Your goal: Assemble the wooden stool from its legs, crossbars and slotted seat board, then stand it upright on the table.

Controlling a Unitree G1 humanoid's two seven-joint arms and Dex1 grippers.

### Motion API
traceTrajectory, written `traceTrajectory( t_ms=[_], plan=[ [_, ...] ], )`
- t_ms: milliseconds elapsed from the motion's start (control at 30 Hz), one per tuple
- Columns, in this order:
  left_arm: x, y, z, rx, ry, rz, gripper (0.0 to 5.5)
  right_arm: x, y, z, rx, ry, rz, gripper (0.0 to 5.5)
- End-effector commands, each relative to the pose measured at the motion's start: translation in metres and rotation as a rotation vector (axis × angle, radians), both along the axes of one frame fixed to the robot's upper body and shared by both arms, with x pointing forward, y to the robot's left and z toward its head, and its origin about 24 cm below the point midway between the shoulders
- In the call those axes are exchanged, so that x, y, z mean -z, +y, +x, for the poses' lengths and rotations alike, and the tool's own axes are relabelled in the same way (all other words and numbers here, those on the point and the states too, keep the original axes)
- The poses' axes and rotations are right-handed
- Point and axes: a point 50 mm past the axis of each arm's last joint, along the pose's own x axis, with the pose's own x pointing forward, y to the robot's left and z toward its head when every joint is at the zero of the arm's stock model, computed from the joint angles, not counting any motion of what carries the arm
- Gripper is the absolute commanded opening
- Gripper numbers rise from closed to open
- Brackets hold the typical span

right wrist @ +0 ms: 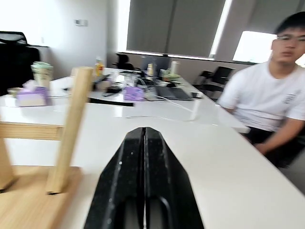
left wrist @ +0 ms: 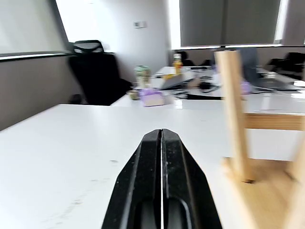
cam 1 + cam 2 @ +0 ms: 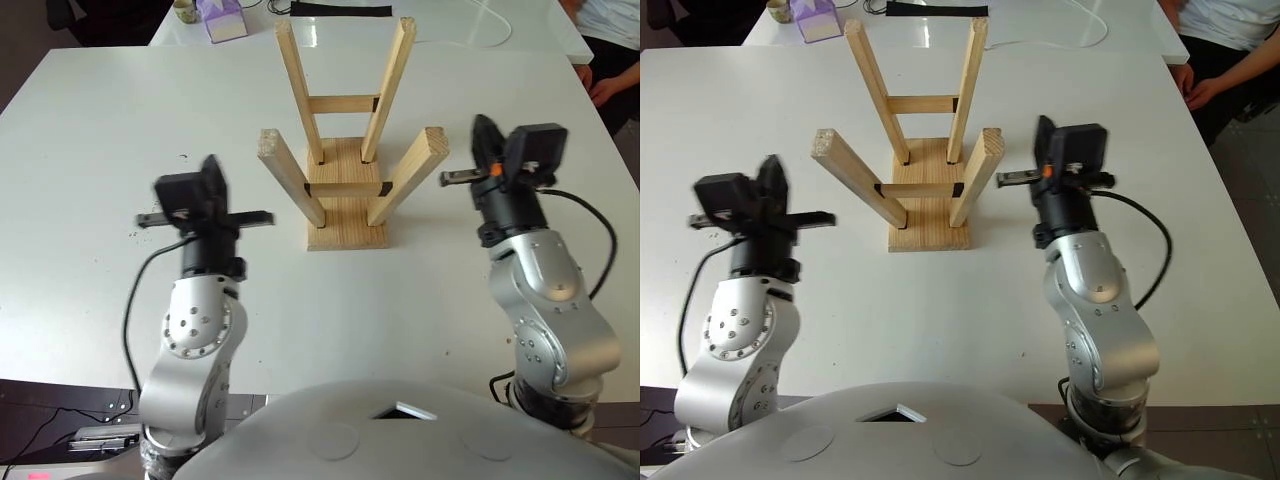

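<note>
The wooden stool (image 3: 345, 160) rests upside down in the middle of the white table (image 3: 100, 130). Its seat board (image 3: 347, 218) lies flat and all its legs point up, joined by crossbars (image 3: 345, 104). My left gripper (image 3: 212, 172) is held above the table to the left of the stool, fingers shut and empty. To the stool's right, level with the near leg (image 3: 408, 175), my right gripper (image 3: 484, 138) is also shut and empty. The left wrist view has the shut left gripper (image 2: 161, 138) beside a stool leg (image 2: 236, 114). The right wrist view shows the right gripper (image 1: 144, 136) near another leg (image 1: 71, 129).
A tissue box (image 3: 222, 18), a cup (image 3: 185, 10) and a black strip (image 3: 340, 10) sit on a second table behind. A white cable (image 3: 490, 25) runs there too. Bare tabletop lies on both sides of the stool and in front of it.
</note>
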Motion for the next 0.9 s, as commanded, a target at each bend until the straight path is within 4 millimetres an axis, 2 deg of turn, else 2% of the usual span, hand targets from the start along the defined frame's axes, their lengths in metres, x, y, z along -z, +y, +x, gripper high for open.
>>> traceTrajectory(
  t_ms=[33, 100, 167, 200, 233, 267, 333, 433, 500, 533, 633, 733, 800, 867, 900],
  plan=[
    [-0.005, 0.011, -0.002, -0.076, -0.002, 0.047, 0.03, 0.002, -0.017, -0.009, 0.155, 0.024, -0.048, 0.0],
    [-0.011, -0.003, 0.011, 0.062, -0.037, 0.055, 0.03, 0.001, 0.006, -0.01, 0.021, 0.021, -0.013, 0.0],
    [-0.01, -0.047, 0.022, 0.433, -0.02, 0.027, 0.03, -0.005, 0.057, -0.012, -0.316, 0.001, 0.0, 0.0],
    [-0.005, -0.077, 0.019, 0.665, 0.021, -0.015, 0.03, -0.007, 0.087, -0.021, -0.529, -0.005, 0.013, 0.0],
    [-0.004, -0.101, 0.012, 0.838, 0.038, -0.034, 0.03, -0.01, 0.108, -0.032, -0.683, -0.017, 0.005, 0.0],
    [-0.002, -0.12, 0.003, 0.97, 0.066, -0.093, 0.03, -0.008, 0.119, -0.039, -0.771, -0.005, -0.002, 0.0],
    [0.001, -0.132, -0.007, 1.021, 0.087, -0.139, 0.03, -0.004, 0.121, -0.04, -0.829, 0.019, -0.033, 0.0],
    [0.005, -0.117, 0.0, 0.901, 0.091, -0.139, 0.03, 0.0, 0.118, -0.037, -0.828, 0.034, -0.044, 0.0],
    [0.002, -0.101, 0.013, 0.768, 0.063, -0.121, 0.03, 0.001, 0.114, -0.034, -0.783, 0.034, -0.048, 0.0],
    [0.002, -0.089, 0.02, 0.678, 0.055, -0.106, 0.03, 0.001, 0.106, -0.029, -0.712, 0.02, -0.056, 0.0],
    [-0.009, -0.044, 0.029, 0.399, -0.034, -0.045, 0.03, -0.015, 0.05, -0.008, -0.296, -0.117, -0.156, 0.0],
    [-0.013, -0.006, 0.015, 0.162, -0.044, -0.016, 0.03, -0.035, 0.012, -0.001, -0.095, -0.245, -0.282, 0.0],
    [-0.021, 0.006, 0.015, 0.097, -0.079, 0.0, 0.03, -0.043, 0.005, 0.003, -0.058, -0.289, -0.289, 0.0],
    [-0.038, 0.009, 0.03, 0.097, -0.165, -0.015, 0.03, -0.051, 0.011, 0.016, -0.107, -0.326, -0.235, 0.0],
    [-0.048, 0.006, 0.043, 0.131, -0.207, -0.044, 0.03, -0.052, 0.021, 0.026, -0.197, -0.306, -0.147, 0.0]
  ],
)
